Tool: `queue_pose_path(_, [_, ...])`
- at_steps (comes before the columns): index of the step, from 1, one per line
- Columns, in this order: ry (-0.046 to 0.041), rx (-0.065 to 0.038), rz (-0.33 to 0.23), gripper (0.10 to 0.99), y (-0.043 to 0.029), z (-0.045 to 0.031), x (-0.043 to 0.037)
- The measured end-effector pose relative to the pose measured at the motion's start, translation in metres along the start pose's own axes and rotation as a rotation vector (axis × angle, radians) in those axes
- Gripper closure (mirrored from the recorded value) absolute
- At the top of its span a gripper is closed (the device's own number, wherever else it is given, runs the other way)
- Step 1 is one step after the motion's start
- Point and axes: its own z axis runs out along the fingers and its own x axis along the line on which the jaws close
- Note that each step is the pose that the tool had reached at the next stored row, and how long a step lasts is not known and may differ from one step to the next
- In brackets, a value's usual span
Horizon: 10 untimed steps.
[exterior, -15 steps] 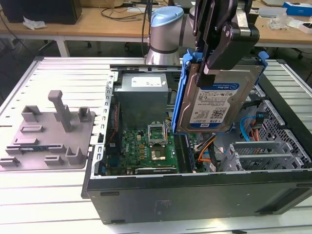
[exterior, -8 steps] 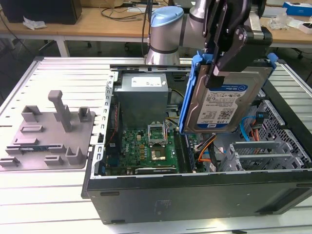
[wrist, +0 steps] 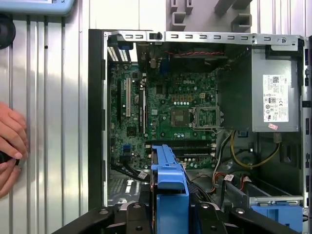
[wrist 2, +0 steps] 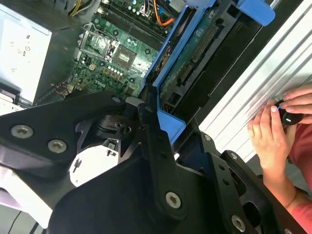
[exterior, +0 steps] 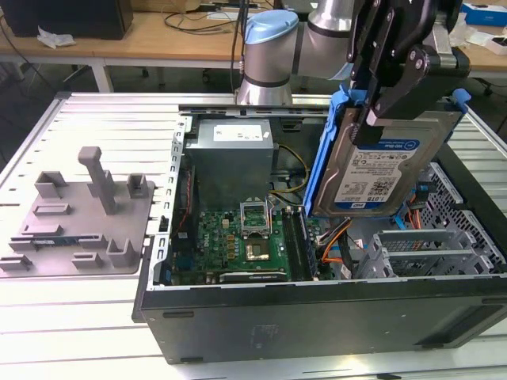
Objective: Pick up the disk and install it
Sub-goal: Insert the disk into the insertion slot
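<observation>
The disk [exterior: 379,170], a silver drive with a white-and-blue label in a bright blue carrier, hangs upright on edge over the right half of the open computer case [exterior: 317,317]. My gripper [exterior: 379,117] is shut on its upper edge, black fingers on both faces. In the second wrist view the disk [wrist 2: 195,46] runs edge-on away from the gripper [wrist 2: 155,119], circuit side showing. In the first wrist view the carrier's blue edge [wrist: 168,183] rises between the fingers [wrist: 139,219] above the motherboard.
Below the disk lie the motherboard [exterior: 238,241], loose cables [exterior: 337,245] and the grey drive cage [exterior: 432,249] with a blue latch [wrist: 275,214]. The power supply [exterior: 234,150] sits at the case's rear. A grey fixture plate [exterior: 79,218] lies at the exterior view's left. A person's hand [wrist 2: 273,139] rests beside the case.
</observation>
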Motion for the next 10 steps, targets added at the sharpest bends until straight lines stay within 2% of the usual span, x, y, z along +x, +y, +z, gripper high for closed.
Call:
queue_pose_path(5, [-0.0001,0.000,0.000,0.718,-0.0015,0.0000,0.0001])
queue_pose_path(8, [0.0000,0.000,0.000,0.718,-0.0103,-0.0002,0.0008])
queue_pose_path(10, [0.0000,0.000,0.000,0.718,-0.0200,-0.0005,0.0014])
